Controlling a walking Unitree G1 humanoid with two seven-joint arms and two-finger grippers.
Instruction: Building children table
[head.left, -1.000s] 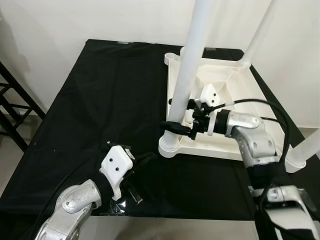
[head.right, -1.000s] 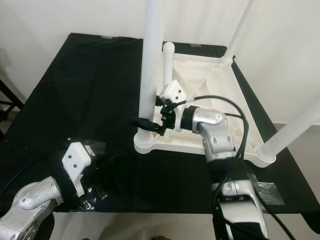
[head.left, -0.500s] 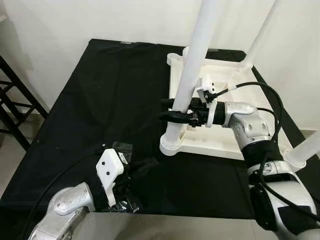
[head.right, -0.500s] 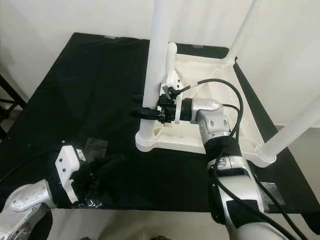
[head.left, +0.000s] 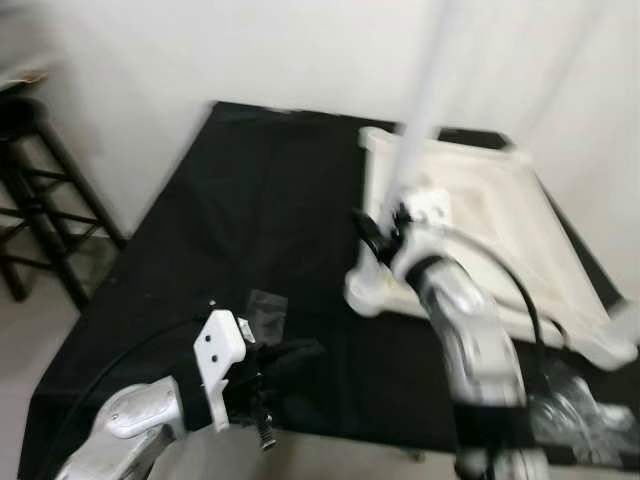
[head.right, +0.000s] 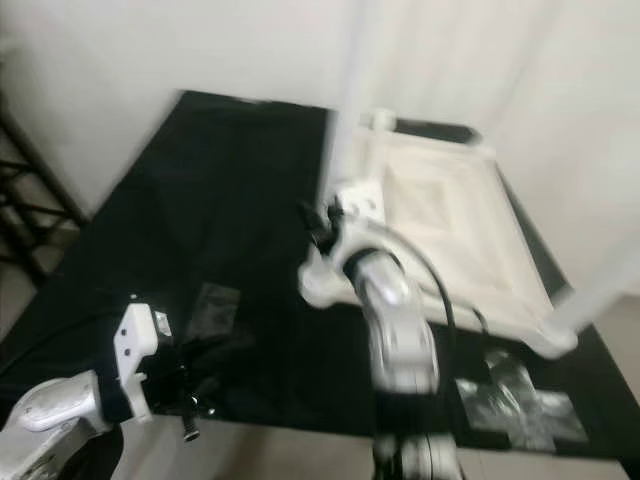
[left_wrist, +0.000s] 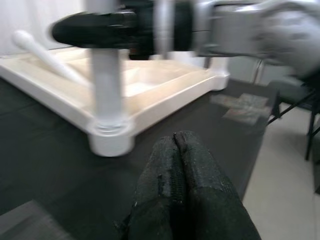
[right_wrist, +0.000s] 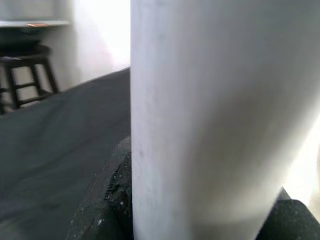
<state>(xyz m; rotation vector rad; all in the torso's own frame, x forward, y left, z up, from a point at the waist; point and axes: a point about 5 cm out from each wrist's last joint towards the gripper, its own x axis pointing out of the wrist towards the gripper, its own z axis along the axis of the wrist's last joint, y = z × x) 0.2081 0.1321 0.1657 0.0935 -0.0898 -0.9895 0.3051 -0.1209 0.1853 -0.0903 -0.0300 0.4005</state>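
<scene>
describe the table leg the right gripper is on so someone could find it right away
On the black-covered table lies an upturned white tabletop with white legs standing up from its corners. The leg rises from the corner socket nearest the table's middle. It alone has the right gripper with black fingers around it.

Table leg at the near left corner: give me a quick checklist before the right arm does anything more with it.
1. Right hand around the table leg: ok, a black finger on each side.
2. Leg seated in its corner socket: cannot tell, it stands in the socket but the depth is unclear.
3. Upside-down tabletop lying on the black cloth: ok.
4. Left hand away from the leg: ok, shut on nothing, near the cloth's front edge.
5. Head camera sharp: not ok, blurred.
</scene>
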